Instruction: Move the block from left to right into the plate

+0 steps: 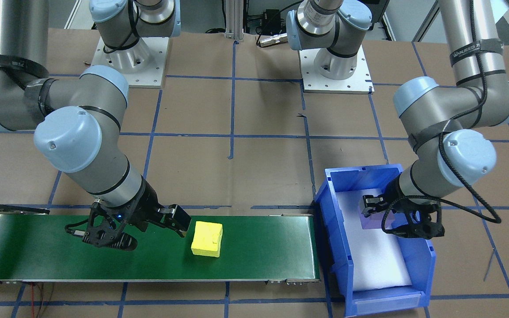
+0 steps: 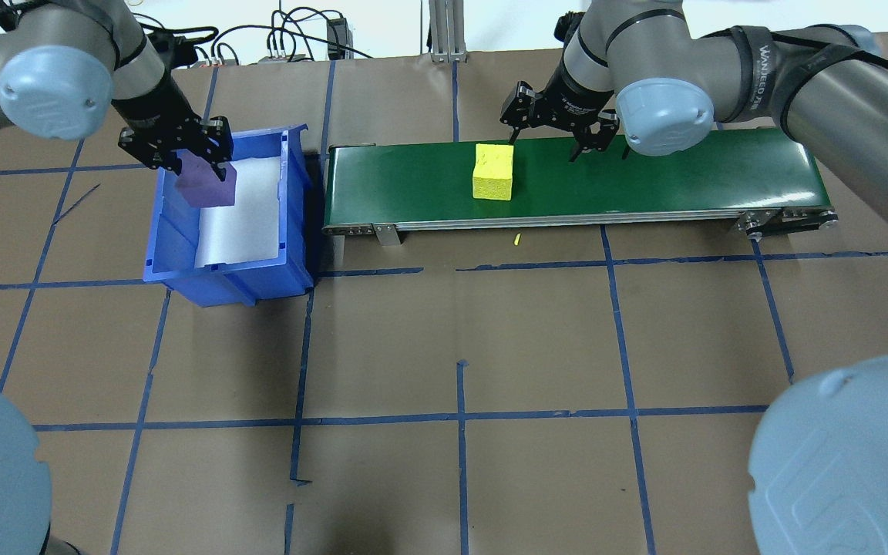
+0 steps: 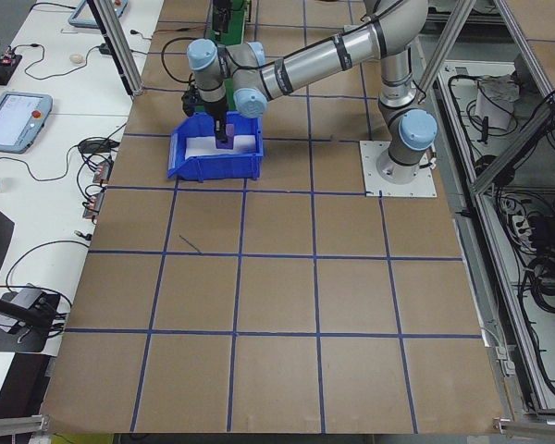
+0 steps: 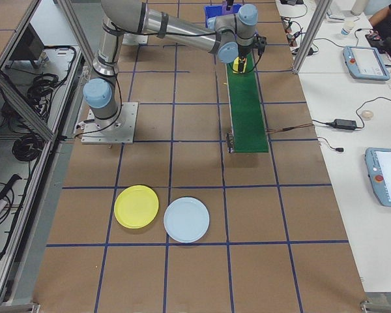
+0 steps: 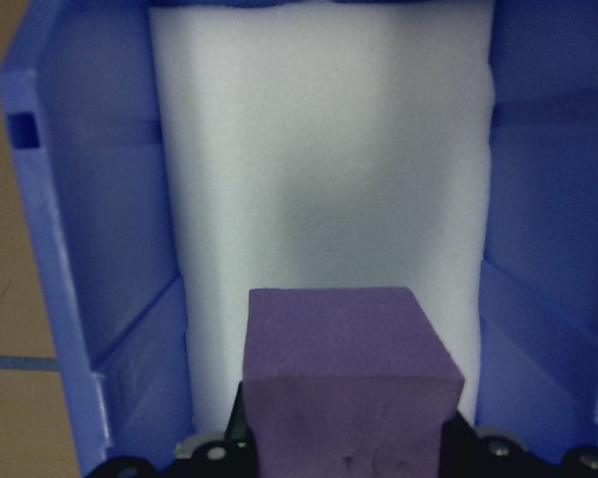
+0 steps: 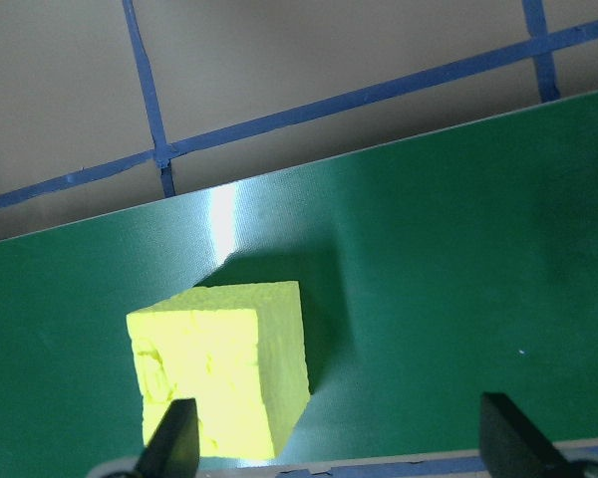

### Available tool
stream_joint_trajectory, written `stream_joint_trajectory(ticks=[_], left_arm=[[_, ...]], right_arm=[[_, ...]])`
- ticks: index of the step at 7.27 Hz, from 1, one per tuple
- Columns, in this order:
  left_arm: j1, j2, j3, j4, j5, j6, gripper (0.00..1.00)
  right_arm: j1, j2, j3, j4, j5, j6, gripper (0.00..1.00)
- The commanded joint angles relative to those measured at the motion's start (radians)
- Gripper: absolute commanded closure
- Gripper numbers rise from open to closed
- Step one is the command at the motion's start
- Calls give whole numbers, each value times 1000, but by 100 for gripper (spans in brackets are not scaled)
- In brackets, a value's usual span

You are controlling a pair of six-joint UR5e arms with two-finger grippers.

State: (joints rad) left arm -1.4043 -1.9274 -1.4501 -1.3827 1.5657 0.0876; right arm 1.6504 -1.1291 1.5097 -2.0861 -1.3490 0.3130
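The left gripper (image 2: 196,158) is clenched on a purple block (image 2: 209,185), holding it over the white foam inside the blue bin (image 2: 290,254). The right gripper (image 2: 550,135) hangs released above the green conveyor belt (image 2: 644,185), a yellow block (image 2: 492,172) just at its 9 o'clock in the overhead view. The yellow plate (image 4: 137,207) lies well apart on the table, close to a pale blue plate (image 4: 186,220) at its 3 o'clock.

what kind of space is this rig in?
Likely a robotics lab or test cell: a paper-covered table gridded with blue tape, a small green conveyor belt, and side benches carrying teach pendants and loose cables.
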Motion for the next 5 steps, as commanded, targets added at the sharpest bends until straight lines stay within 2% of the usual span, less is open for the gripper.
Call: stream_joint_trajectory(ticks=[1, 3, 5], left_arm=[[-43, 40, 45, -44, -28, -105, 71], [-135, 31, 40, 19, -47, -140, 71], [-148, 19, 34, 46, -49, -147, 70]], right_arm=[[8, 0, 6, -3, -1, -6, 0], [8, 29, 7, -29, -2, -41, 0], [8, 70, 10, -64, -25, -110, 0]])
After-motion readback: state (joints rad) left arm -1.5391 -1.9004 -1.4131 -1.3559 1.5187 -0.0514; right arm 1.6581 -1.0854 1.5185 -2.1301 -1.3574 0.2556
